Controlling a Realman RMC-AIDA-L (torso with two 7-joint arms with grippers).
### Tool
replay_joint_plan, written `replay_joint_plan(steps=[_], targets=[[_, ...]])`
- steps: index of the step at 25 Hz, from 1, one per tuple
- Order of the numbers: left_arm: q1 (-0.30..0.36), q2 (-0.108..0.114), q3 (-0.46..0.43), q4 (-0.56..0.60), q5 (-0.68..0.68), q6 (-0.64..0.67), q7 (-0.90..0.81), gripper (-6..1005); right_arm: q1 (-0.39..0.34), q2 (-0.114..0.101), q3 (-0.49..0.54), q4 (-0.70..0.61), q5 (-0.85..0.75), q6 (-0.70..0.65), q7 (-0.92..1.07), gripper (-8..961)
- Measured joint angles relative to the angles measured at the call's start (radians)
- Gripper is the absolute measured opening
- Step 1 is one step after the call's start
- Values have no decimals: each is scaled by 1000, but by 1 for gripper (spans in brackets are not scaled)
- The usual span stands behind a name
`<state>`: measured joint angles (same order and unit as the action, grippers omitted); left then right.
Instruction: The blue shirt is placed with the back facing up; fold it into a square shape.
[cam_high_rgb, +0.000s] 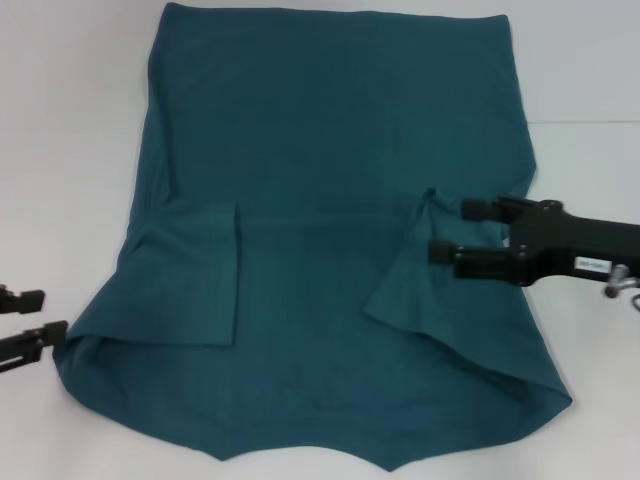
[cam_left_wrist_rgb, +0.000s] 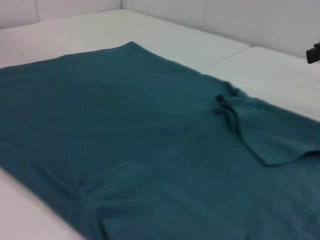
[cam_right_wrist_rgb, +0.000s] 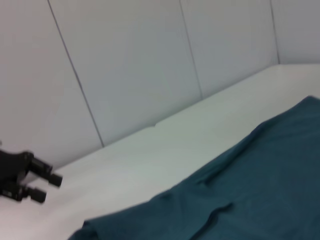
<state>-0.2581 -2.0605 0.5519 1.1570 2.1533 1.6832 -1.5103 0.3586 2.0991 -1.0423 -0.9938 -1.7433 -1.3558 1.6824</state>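
Head view: a plain white table (cam_high_rgb: 70, 120) fills the picture, a faint seam running across it toward the far right. The right wrist view adds the room, with pale wall panels (cam_right_wrist_rgb: 135, 75) split by thin vertical joints rising straight behind the tabletop.

Spread over the middle of that table lies the blue shirt (cam_high_rgb: 320, 130), plain side up, flat across its far part, both sleeves folded inward over the body. The left sleeve (cam_high_rgb: 190, 275) lies smooth; the right sleeve (cam_high_rgb: 415, 285) sits bunched and creased at its top.

Right there is the right gripper (cam_high_rgb: 448, 230), reaching in from the right edge, its two black fingers spread apart, one above the other, tips just at the crumpled sleeve with nothing between them. Whether they touch the cloth I cannot tell.

Down at the near left, the left gripper (cam_high_rgb: 38, 315) pokes in beside the shirt's corner, fingers apart and holding nothing, off the fabric above bare table.
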Motion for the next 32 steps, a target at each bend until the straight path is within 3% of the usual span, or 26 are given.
replay_joint_plan(steps=[3,6,12,23,32], targets=[[2,-1,6,35,45,-19,1,492,2,1,-73,14,1,66,-5,785],[-11,-12,11,71,130,-23,-4,495,2,1,-136,19,6,127,-1,955],[-25,-45,21,82,212,-96,23,501,14,1,-214,29,59,171,7,945],[-125,-66,36,-1,304,-135,-33,503,31,-8,-229,21,57,170,79,944],[-166,-78,58,-49,373,-221,-68,503,27,-9,-223,21,45,172,71,943]])
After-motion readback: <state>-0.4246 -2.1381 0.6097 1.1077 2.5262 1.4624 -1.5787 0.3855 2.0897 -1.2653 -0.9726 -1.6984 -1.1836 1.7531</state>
